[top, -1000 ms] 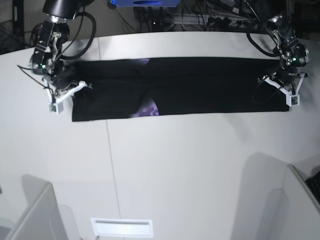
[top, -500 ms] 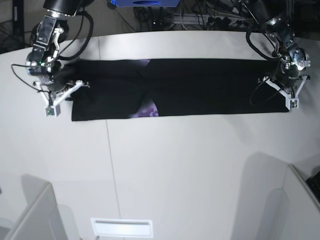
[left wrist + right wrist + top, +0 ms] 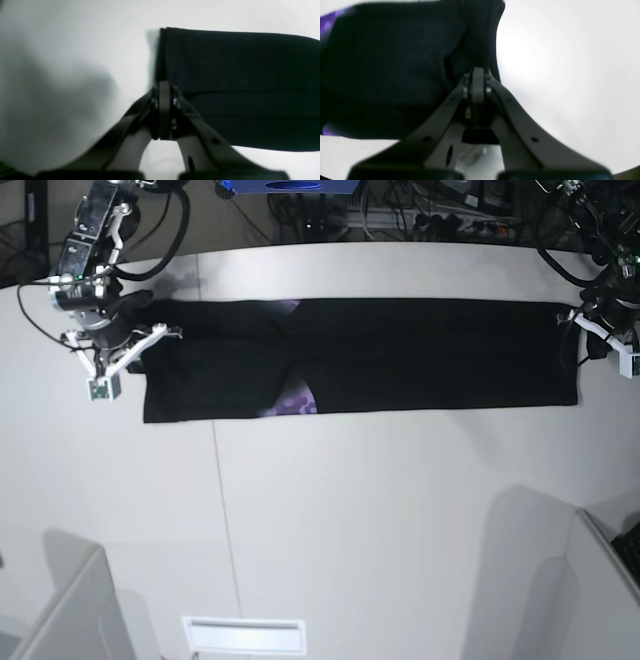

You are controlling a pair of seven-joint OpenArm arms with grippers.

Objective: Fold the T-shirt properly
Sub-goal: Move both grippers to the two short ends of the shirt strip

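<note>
White desk, broad and bare across its near half, carries the shirt along its far side; cables and dark equipment crowd the floor behind the far edge.

Position of the work: the shirt lies flat as a long black band running across the desk, folded lengthwise. A patch of purple print shows at a gap near the band's lower edge, left of centre, and a fainter trace at the upper edge. In the left wrist view a lengthwise crease runs through the cloth, and the end edge looks straight and layered.

Left hand: jaws together, nothing between them. It stands just off the band's end on the base view's left, over bare desk, apart from the cloth as far as that view shows. The wrist view has the closed tips at the end edge; they do not touch it.

Right hand: jaws together, empty. It sits at the opposite end, beside or slightly over the sleeve area; contact cannot be judged.

Step in hand, in my judgement: the lengthwise fold is done and both hands are free of the cloth, between grasps. The crosswise fold is outstanding.

Next move calls for: opening the jaws, pinching all layers at an end, and carrying that end over toward the other with edges kept aligned. Picking up only the top layer would likely spoil the band.
</note>
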